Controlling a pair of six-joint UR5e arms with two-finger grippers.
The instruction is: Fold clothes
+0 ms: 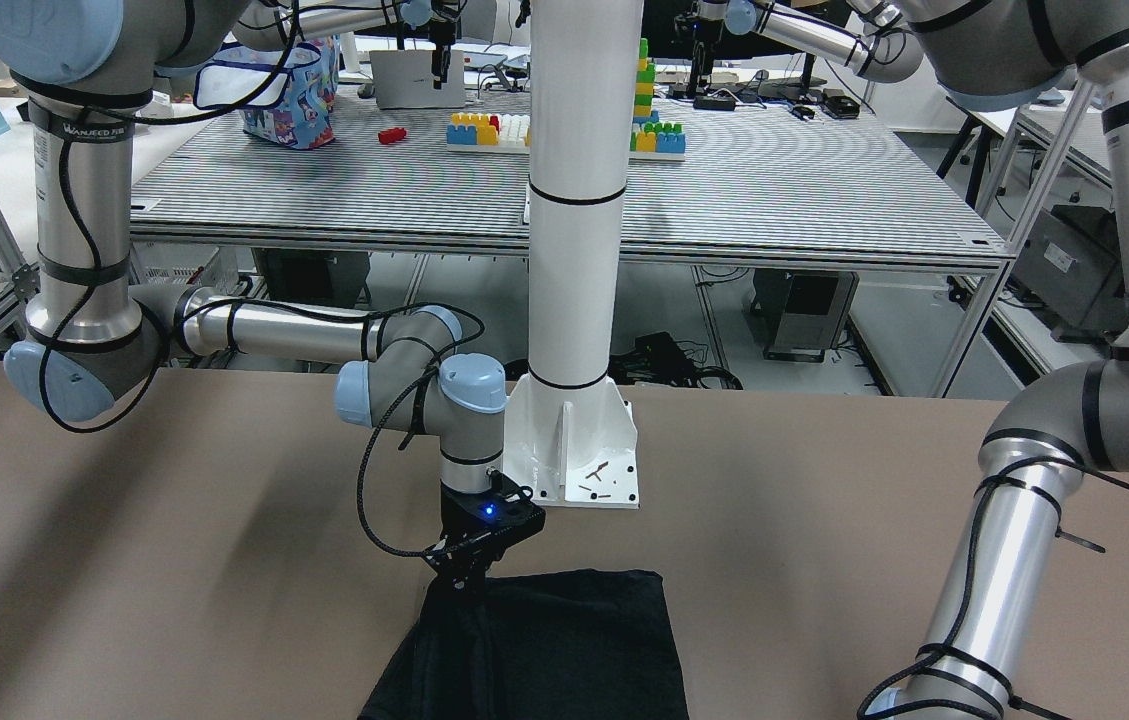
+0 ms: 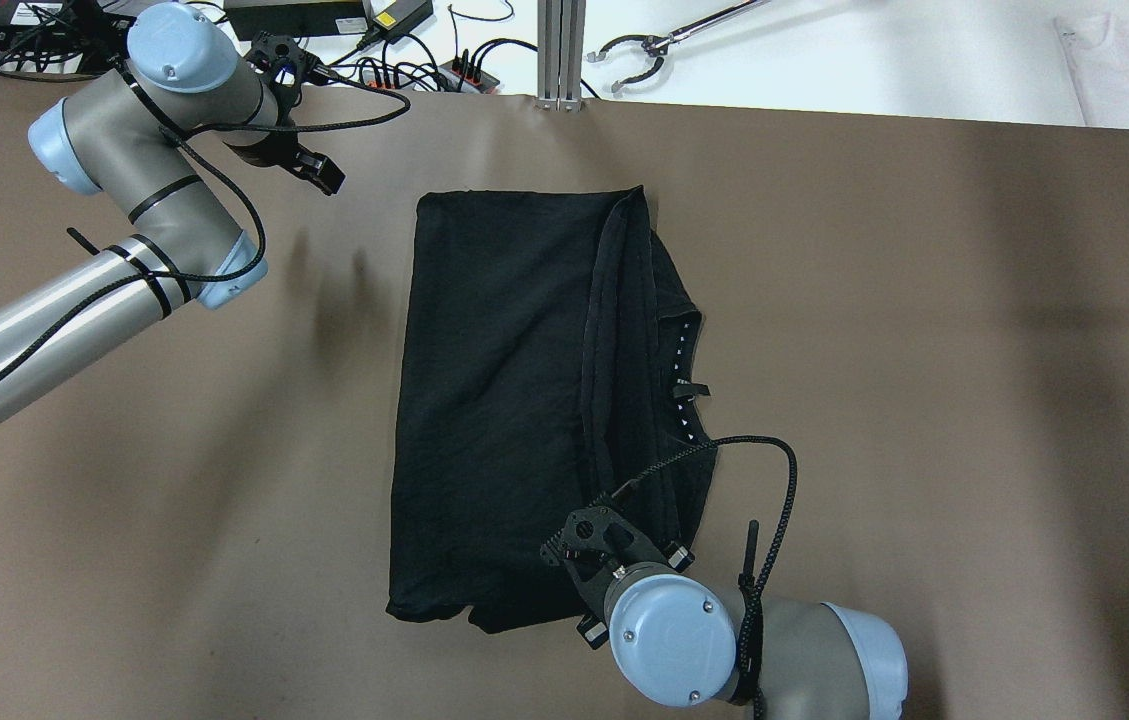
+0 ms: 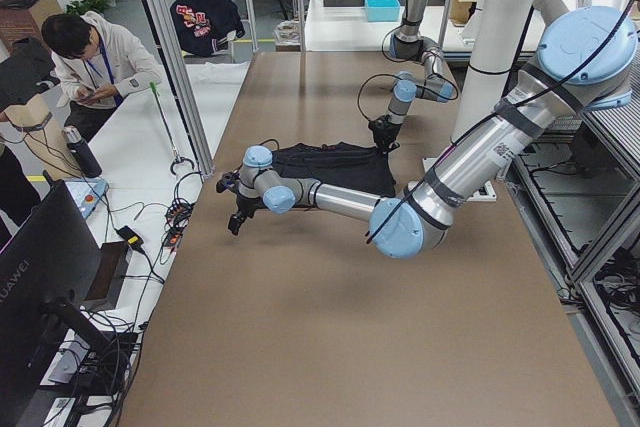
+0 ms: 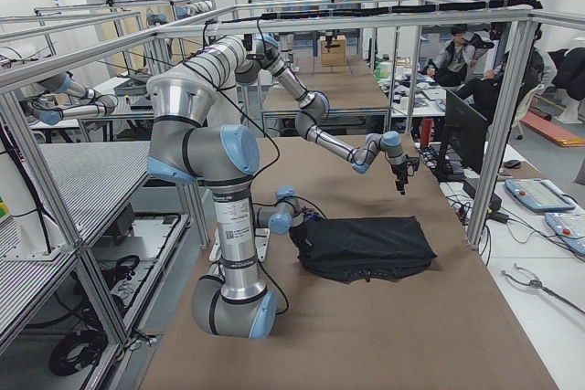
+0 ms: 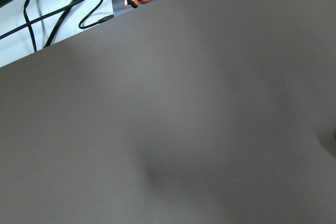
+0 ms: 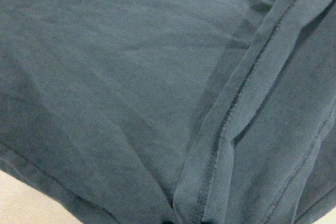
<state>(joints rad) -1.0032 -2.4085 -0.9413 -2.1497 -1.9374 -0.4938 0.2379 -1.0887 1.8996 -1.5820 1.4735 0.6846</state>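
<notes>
Lying mid flat brown bench (image 2: pixel 924 350): plain black soft fabric piece (image 2: pixel 494 400), folded lengthwise, hemmed flap (image 2: pixel 596 330) topmost. Right tool (image 1: pixel 469 575) down at near right corner, likely placed to take hem; clenched or released, cannot tell. Left tool (image 2: pixel 316 172) parked off far left corner, apart from fabric, grip likewise unreadable. Bare bench left and right for swinging.

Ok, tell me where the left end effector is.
Overhead view, upper left: the left end effector hovers over bare table near its far edge, left of the black cloth.
</notes>
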